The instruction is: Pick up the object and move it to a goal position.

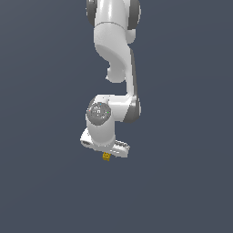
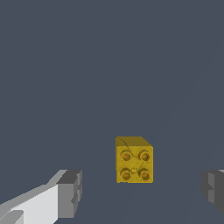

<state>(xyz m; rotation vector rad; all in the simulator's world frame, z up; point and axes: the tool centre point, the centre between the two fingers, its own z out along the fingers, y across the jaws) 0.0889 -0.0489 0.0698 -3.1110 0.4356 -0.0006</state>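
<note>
The object is a tiny yellow-orange block [image 1: 106, 156] with small dark marks on its face. In the exterior view it shows just under the white gripper [image 1: 107, 153], whose fingers are hidden by the hand. In the wrist view the block [image 2: 134, 160] shows four round studs on its face and lies between the two grey fingertips [image 2: 70, 193], which stand wide apart on either side of it and do not touch it. The gripper [image 2: 142, 190] is open.
The white arm [image 1: 113, 45] comes down from the top of the exterior view. A plain dark grey-blue ground [image 1: 182, 182] fills the rest of both views. No goal marker shows.
</note>
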